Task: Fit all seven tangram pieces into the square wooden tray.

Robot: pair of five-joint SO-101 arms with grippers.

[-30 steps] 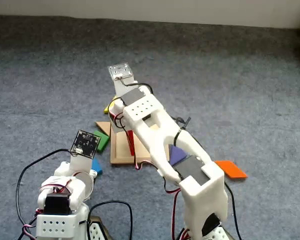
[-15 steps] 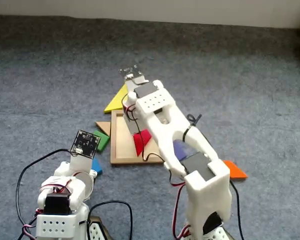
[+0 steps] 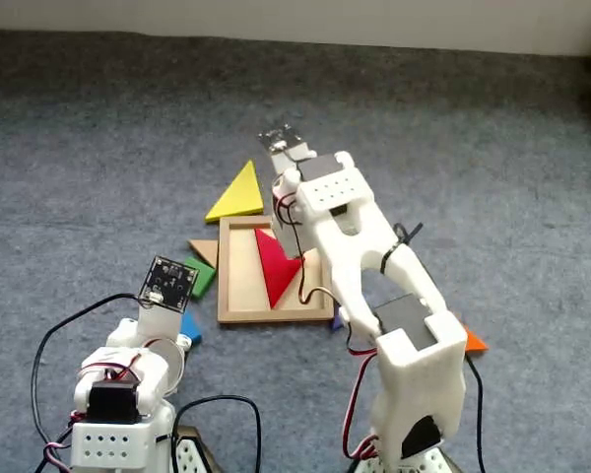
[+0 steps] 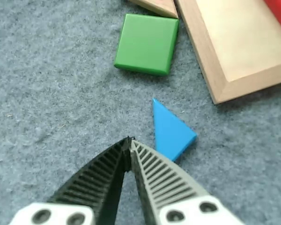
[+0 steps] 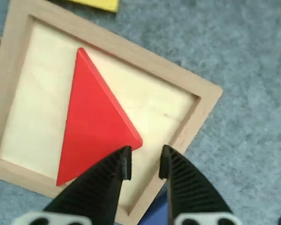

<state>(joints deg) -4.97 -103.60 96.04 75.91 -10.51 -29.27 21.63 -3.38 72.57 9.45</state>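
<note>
Swung rightward, the right gripper (image 5: pixel 145 157) — slightly parted, empty — overhangs the red triangle (image 5: pixel 91 126); dipping could skew it in the tray (image 5: pixel 131 58).

Soft even light — faint shadows.

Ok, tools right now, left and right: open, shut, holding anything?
Left tool: closed, holding nothing.
Right tool: open, empty, above the red triangle piece in the square wooden tray.
</note>
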